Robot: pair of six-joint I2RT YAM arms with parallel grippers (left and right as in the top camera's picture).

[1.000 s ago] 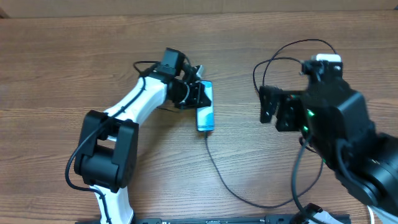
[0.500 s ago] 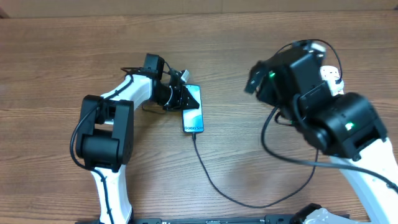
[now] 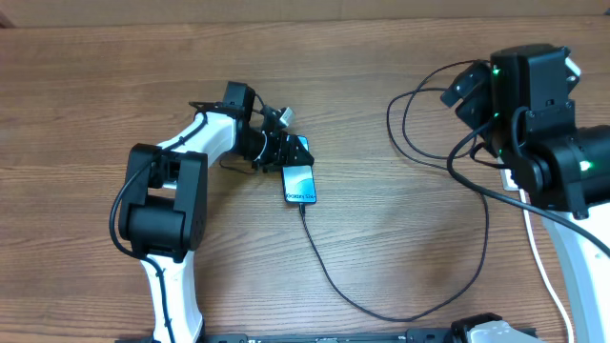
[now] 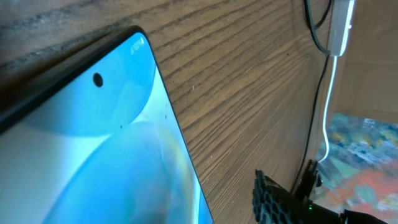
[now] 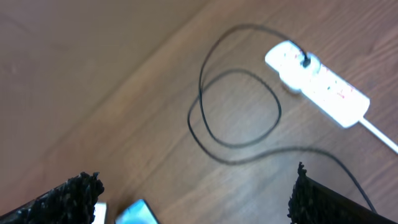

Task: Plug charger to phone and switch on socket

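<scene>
The phone [image 3: 299, 184] lies on the wood with its light-blue screen lit, and it fills the left of the left wrist view [image 4: 93, 143]. My left gripper [image 3: 289, 150] is over the phone's far end. It is open, and one finger [image 4: 273, 199] stands apart from the phone's edge. The charger's thin black cable [image 3: 381, 307] runs from the phone's near end and loops right. Its black plug [image 5: 305, 61] sits in the white socket [image 5: 318, 85]. My right gripper [image 5: 199, 208] hangs open and empty, high above the cable loops [image 5: 239, 109].
The right arm [image 3: 534, 114] covers most of the socket in the overhead view. A thick white cord [image 3: 541, 267] trails toward the front right edge. The left arm [image 3: 172, 200] lies across the left middle of the table.
My left gripper has opened from shut on the phone. The phone shifted left, then turned slightly. The right arm swung up and to the far right.
</scene>
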